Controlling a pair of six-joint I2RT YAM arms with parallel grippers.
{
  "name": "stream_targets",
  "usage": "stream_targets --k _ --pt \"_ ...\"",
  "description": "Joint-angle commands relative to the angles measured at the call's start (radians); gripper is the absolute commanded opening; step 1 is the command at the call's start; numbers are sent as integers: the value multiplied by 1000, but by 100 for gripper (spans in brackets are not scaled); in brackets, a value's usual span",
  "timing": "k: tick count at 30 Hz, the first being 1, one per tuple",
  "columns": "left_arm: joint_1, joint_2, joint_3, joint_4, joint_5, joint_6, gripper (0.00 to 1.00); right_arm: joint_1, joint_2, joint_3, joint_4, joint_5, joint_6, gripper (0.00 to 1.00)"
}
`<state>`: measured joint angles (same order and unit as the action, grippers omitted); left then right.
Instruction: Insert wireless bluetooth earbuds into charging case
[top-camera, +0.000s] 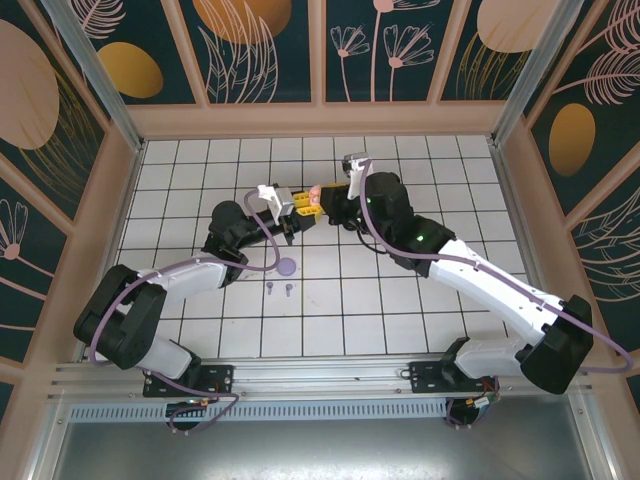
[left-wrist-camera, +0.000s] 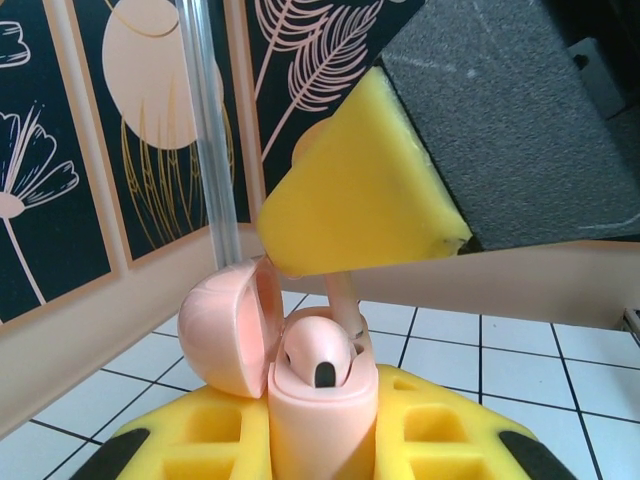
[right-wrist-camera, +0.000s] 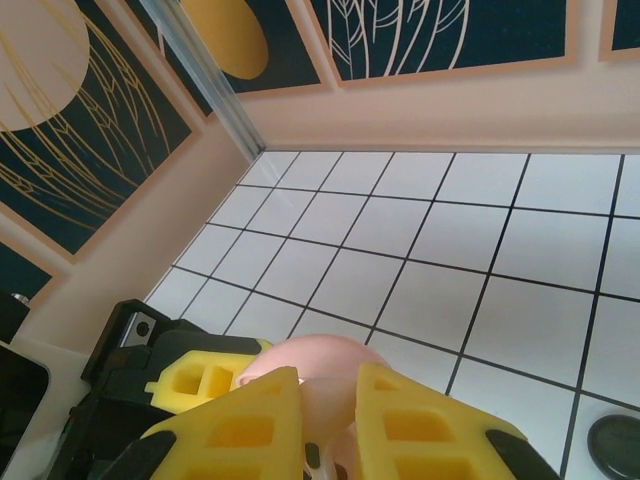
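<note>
Step in hand, as you'd judge it: seating the second pink bud.

- **Left:** your left gripper (top-camera: 291, 205) is clamped on the small round pink plastic charging case (left-wrist-camera: 320, 405). Its lid is swung open, with one pink stemmed earbud (left-wrist-camera: 318, 355) sitting inside.
- **Right:** your right gripper (right-wrist-camera: 328, 425) pinches the other pink earbud (left-wrist-camera: 342, 298) just above the case mouth.
- **Next:** line the stem up, lower straight, then release.
- **Surface and room:** white tiled tabletop (top-camera: 400, 300). A purple disc case (top-camera: 287, 266) and two tiny purple earbuds (top-camera: 271, 288) lie near. Dark leaf-patterned wall panels (top-camera: 270, 50) stand around.

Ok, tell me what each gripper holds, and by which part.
Left gripper holds the open pink case by its base. Right gripper pinches a pink earbud by its top end, the stem reaching down to the case.
</note>
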<state>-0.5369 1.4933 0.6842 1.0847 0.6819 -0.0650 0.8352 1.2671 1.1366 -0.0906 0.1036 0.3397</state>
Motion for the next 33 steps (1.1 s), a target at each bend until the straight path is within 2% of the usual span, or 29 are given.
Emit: stream_targets --k 1,10,21,23,33 --pt "-7 -17 40 62 7 -15 0 29 31 -11 -62 23 -32 15" --pt "-8 -28 40 61 5 -15 0 39 45 -26 -80 123 -25 14" --pt "-9 -24 50 33 -7 -14 0 38 29 -16 -99 84 -2 19" --pt "-9 -24 45 39 -6 -15 0 38 29 -5 -103 80 5 23" --pt "-11 1 20 64 1 -39 0 8 26 118 -118 39 28 65"
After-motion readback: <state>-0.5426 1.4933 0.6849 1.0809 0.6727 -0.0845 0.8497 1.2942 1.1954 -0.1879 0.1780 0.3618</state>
